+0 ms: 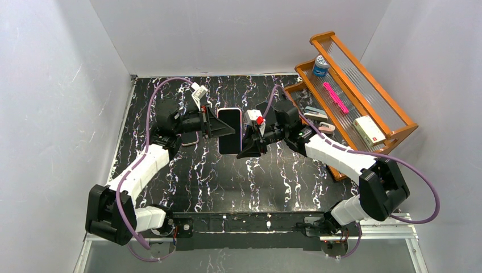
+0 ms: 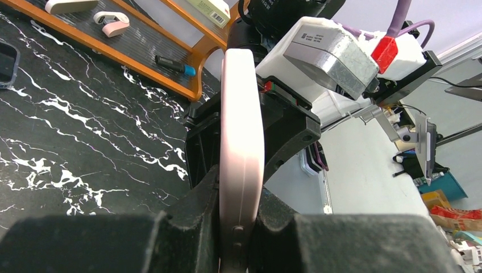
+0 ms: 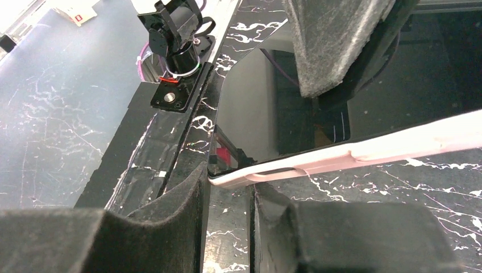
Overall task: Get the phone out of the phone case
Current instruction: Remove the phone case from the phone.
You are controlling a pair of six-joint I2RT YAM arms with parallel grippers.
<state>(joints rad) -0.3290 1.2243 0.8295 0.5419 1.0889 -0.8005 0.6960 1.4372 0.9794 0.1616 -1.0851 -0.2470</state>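
Note:
A black phone [image 1: 229, 131] in a pink case [image 2: 241, 142] is held on edge above the marbled table. My left gripper [image 1: 216, 129] is shut on it; in the left wrist view the pads [image 2: 199, 216] clamp both faces of the case. My right gripper [image 1: 248, 149] is at the phone's lower right corner. In the right wrist view its fingers [image 3: 187, 210] stand a little apart, and the corner of the case [image 3: 364, 151] lies across their tips, with the glossy screen [image 3: 256, 114] above. The table shows through the gap.
An orange wooden rack [image 1: 392, 122] at the right holds a blue-capped bottle [image 1: 321, 65], a pink pen [image 1: 335, 96], a small box [image 1: 368, 131] and several other items. Another phone [image 1: 190, 139] lies on the table under my left arm.

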